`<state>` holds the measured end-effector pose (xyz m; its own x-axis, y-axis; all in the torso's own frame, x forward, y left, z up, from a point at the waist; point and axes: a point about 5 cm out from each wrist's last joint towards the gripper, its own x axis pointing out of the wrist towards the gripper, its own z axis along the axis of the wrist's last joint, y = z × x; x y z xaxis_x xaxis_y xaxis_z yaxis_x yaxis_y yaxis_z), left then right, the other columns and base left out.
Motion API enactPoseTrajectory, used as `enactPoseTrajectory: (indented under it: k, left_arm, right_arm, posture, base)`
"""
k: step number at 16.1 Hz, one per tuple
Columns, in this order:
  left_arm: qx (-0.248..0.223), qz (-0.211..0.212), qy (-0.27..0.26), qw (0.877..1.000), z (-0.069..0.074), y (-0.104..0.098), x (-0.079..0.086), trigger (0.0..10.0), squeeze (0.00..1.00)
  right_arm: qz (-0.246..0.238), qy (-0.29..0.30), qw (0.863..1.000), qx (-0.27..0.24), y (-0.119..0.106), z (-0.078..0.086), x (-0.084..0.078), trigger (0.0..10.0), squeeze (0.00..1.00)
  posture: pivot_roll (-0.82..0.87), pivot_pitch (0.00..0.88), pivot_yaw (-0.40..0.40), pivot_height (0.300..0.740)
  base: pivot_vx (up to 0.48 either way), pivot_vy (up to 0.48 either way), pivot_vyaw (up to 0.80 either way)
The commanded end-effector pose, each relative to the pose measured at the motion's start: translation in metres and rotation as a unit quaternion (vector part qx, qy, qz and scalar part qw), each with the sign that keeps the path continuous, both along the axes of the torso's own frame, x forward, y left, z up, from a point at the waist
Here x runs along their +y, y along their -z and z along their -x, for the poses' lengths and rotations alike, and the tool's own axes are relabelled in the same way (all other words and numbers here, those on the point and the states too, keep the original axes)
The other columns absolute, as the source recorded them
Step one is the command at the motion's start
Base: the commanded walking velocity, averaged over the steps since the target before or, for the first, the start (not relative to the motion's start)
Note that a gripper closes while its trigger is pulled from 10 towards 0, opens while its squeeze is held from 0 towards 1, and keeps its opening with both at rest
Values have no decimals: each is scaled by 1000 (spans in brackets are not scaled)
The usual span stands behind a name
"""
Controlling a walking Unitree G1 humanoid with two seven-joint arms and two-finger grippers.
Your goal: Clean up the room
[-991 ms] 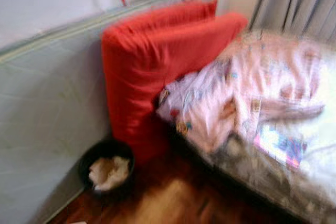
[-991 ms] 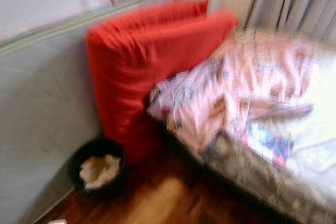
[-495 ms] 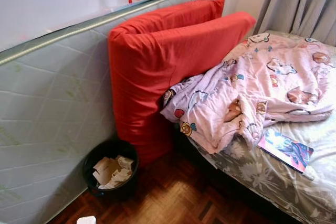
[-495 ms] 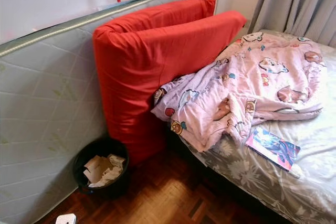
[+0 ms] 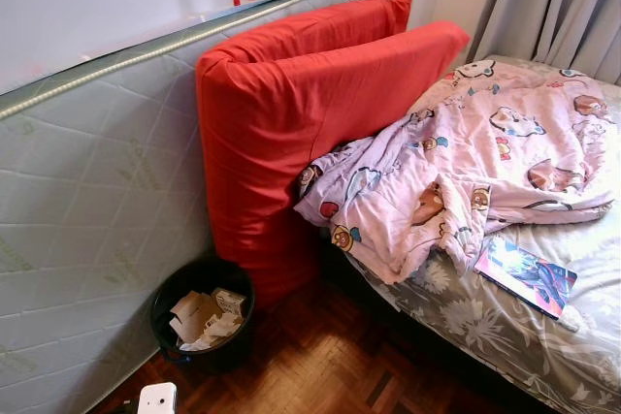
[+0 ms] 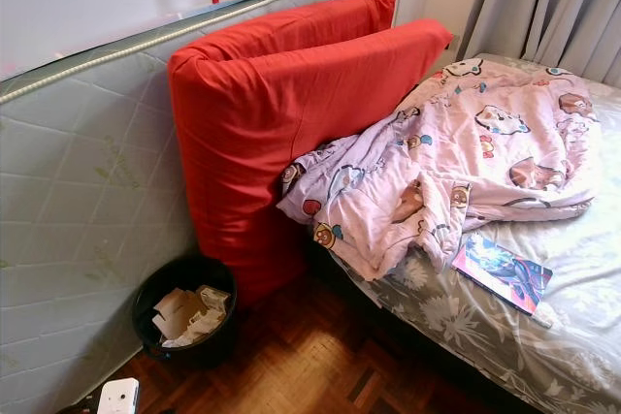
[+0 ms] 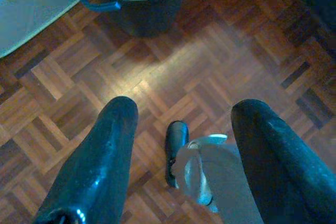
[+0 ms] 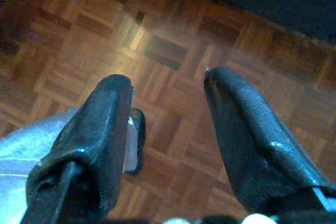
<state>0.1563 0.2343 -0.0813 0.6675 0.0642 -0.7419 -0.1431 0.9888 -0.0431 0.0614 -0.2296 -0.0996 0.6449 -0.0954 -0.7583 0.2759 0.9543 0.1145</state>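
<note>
Bin [image 5: 202, 315] with paper scraps sits on parquet [image 5: 320, 366], wedged between mattress [image 5: 87, 220] and red cushion [image 5: 291, 133]. Blanket [image 5: 466, 172] hides most of the bed; booklet [image 5: 529, 276] beside it. My left gripper [image 7: 181, 129] and right gripper [image 8: 168, 85] hang spread over floor, holding nothing. White object [image 5: 157, 399] cut off, is my left gripper's housing.

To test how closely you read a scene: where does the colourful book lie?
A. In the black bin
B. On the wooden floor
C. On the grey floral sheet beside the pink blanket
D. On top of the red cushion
C: the book lies flat on the grey floral sheet, just past the edge of the rumpled pink blanket.
</note>
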Motion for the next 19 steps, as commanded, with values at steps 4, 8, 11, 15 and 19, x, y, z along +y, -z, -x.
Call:
enactPoseTrajectory:
  k: [4, 8, 11, 15, 19]
  left_arm:
    - [-25, 5, -3, 1000, 0, -2, 2, 10000, 0]
    - [-274, -11, -4, 962, -91, -74, 5, 10000, 0]
    - [-336, -20, 22, 942, -105, -95, 2, 10000, 0]
    - [-393, -43, 44, 918, -83, -111, 6, 10000, 0]
    - [-371, -48, 66, 925, -63, -105, 10, 10000, 0]
  right_arm:
    - [-8, 60, 997, -57, -5, -3, -1, 10000, 0]
    - [28, 38, 974, -223, -72, -176, -1, 10000, 0]
    - [31, 21, 963, -267, -84, -185, -3, 10000, 0]
    - [71, -12, 941, -331, -100, -176, -6, 10000, 0]
    - [80, -25, 936, -343, -100, -155, -4, 10000, 0]
  posture:
    - [76, 0, -15, 740]
    - [74, 0, -17, 740]
    - [71, 0, -16, 740]
    - [62, 0, -11, 740]
    - [48, 0, -2, 740]
  base:
    - [0, 0, 0]
    - [0, 0, 0]
    - [0, 0, 0]
    - [0, 0, 0]
    - [0, 0, 0]
